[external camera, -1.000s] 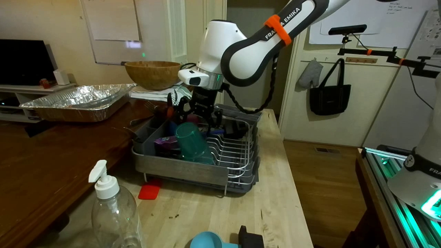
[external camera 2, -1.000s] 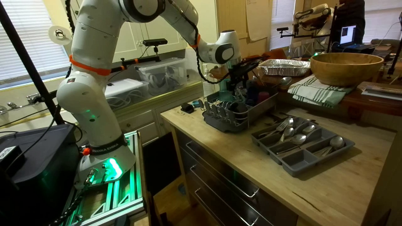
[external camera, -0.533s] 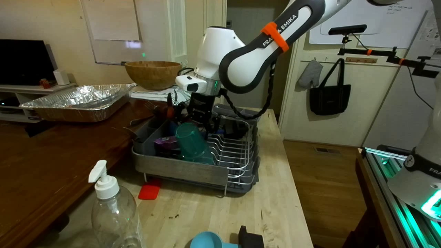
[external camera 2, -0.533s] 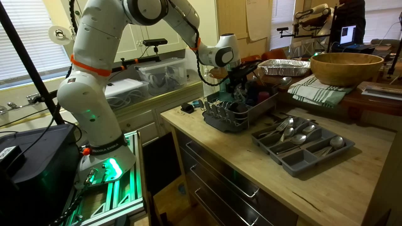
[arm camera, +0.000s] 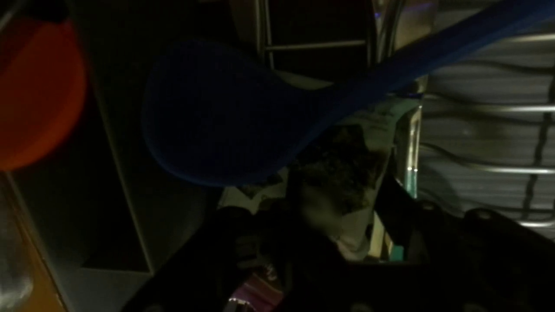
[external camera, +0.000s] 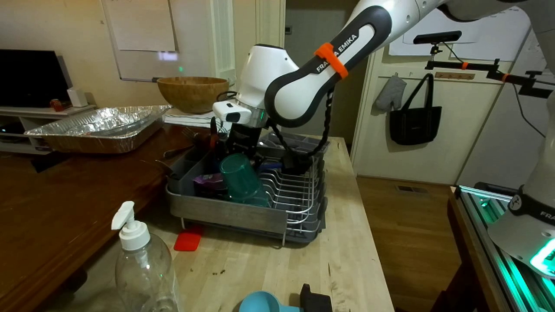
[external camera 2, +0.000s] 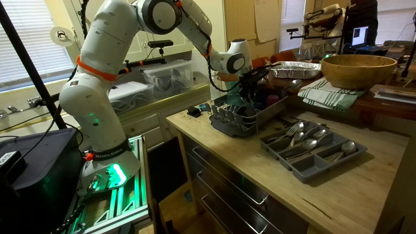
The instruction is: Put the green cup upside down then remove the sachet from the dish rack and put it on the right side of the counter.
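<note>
The green cup [external camera: 239, 175] leans tilted in the dish rack [external camera: 230, 215]; whether its base or its rim is up I cannot tell. In the wrist view, a pale sachet [arm camera: 351, 169] with a dark picture lies in the rack under a blue ladle [arm camera: 225, 121]. My gripper [arm camera: 347, 195] reaches down there with its fingers apart, the sachet's lower part showing between them. A strip of light separates the sachet from the right-hand finger. From outside, the cup and rack hide the fingertips. The counter [external camera: 277, 268] runs beneath the rack.
A purple packet [external camera: 209, 180] sits beside the cup. Utensils stand in the rack's side holder, with an orange one [arm camera: 41, 95] near. A grey cutlery tray [external camera 2: 312, 165], soap bottle [external camera: 145, 268] and blue scoop [external camera: 262, 303] rest on the counter.
The arm has come down into the rack and, in an exterior view, shifted left behind the cup. My spread fingers, visible there a second ago, are now hidden. The cup has stayed put.
</note>
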You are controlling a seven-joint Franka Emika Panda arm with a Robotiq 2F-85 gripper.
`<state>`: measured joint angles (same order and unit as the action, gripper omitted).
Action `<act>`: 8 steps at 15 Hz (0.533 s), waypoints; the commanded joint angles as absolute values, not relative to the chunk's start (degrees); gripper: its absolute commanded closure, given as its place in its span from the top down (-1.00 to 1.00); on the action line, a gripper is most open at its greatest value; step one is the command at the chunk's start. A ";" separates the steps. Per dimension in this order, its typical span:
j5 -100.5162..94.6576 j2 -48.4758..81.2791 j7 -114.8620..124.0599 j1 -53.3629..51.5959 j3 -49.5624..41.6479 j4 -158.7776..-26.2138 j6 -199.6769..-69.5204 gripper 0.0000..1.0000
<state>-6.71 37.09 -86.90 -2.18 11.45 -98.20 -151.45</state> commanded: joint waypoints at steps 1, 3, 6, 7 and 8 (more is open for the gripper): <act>-8.53 38.93 -86.34 -2.90 10.94 -95.64 -151.81 -0.68; -8.62 37.57 -85.57 -3.09 10.86 -96.77 -151.18 -0.94; -9.19 32.10 -82.52 -3.97 10.18 -101.32 -149.80 -1.00; -9.70 30.07 -81.02 -4.40 9.72 -103.10 -150.06 -1.00; -9.90 28.14 -79.74 -4.59 9.57 -104.73 -150.53 -0.97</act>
